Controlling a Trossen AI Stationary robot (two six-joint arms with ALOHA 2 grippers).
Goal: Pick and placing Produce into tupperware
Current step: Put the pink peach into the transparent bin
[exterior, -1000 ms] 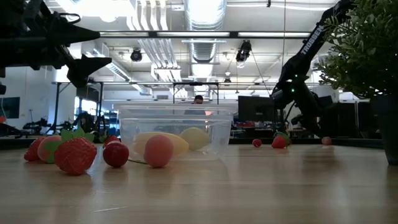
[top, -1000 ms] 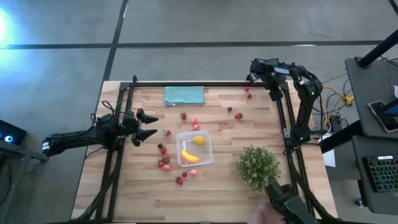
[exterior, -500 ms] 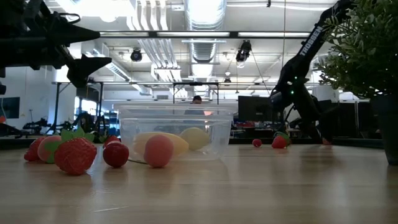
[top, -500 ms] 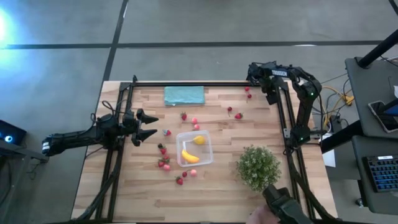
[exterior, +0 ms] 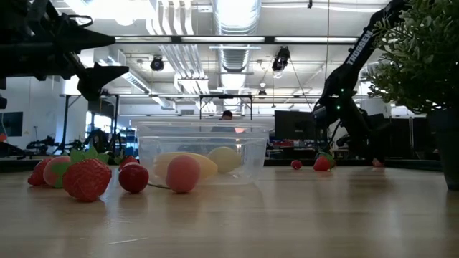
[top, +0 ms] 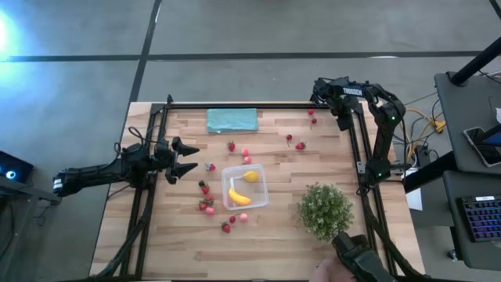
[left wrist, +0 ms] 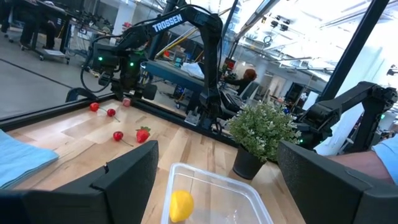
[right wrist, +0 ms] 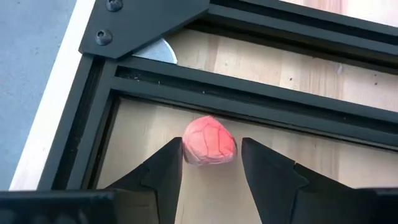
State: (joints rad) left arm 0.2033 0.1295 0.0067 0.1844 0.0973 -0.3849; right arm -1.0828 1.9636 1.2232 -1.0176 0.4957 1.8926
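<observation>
The clear tupperware (top: 258, 205) stands mid-table with a banana (top: 239, 197) and a lemon (top: 250, 176) inside. Red and pink strawberries lie scattered around it (top: 205, 205), and more fruit lies toward the far right (top: 300, 146). My right gripper (right wrist: 211, 155) is at the table's far right corner, pointing steeply down. Its open fingers stand on either side of a pink fruit (right wrist: 209, 142) that rests on the wood next to the black frame rail. My left gripper (top: 192, 157) hovers open and level at the left of the table, holding nothing. My right gripper has one finger (right wrist: 168, 165) on each side of the pink fruit, coming from above at a slant. The fruit rests on the table. The gaps are so thin that I cannot tell whether either finger touches it.
A bushy green plant (top: 324, 210) stands near the front right and a teal cloth (top: 232, 120) lies at the far edge. Black frame rails (right wrist: 186, 84) run close behind the pink fruit. Two red cherries (top: 312, 116) lie a little to the left of the right gripper. A person's hand (top: 333, 270) shows at the near edge.
</observation>
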